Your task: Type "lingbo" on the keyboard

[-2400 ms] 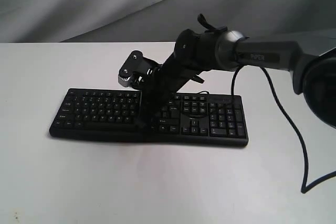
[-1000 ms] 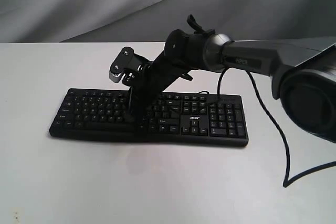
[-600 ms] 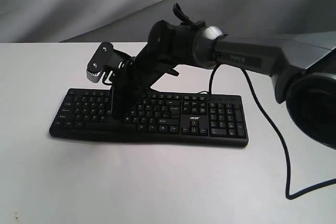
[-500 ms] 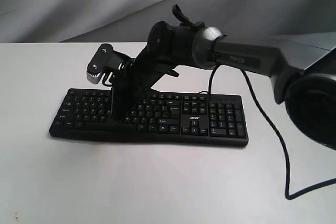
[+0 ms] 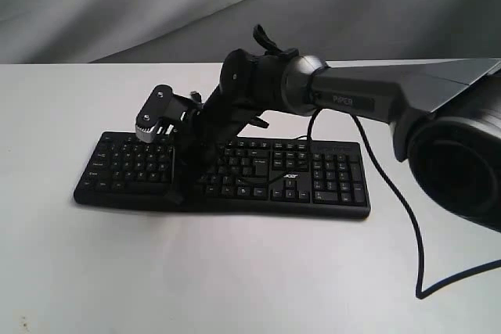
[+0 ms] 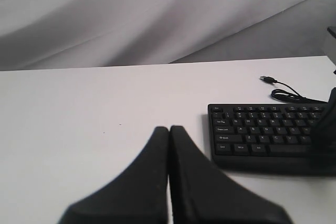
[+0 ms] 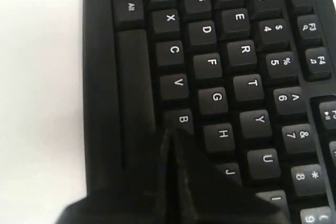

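Observation:
The long black keyboard (image 5: 227, 174) with white legends and a number pad lies across the white table (image 5: 235, 271). My right gripper (image 5: 177, 191) reaches over it from the right, fingers shut and empty, tips down at the front key rows. In the right wrist view the closed tips (image 7: 169, 132) sit right at the B key (image 7: 181, 120), beside the space bar (image 7: 135, 87) on the keyboard (image 7: 210, 66). My left gripper (image 6: 169, 129) is shut and empty over bare table, off the keyboard's (image 6: 262, 135) left end.
A thin black cable (image 6: 286, 88) with a USB plug lies on the table behind the keyboard. The right arm's own black cable (image 5: 407, 217) hangs down to the table on the right. Grey cloth (image 5: 117, 5) backs the scene.
The right arm swung left along the keyboard from its middle, rose, then dropped its shut tips onto the front rows near B. The left gripper does not show in the earlier frames.

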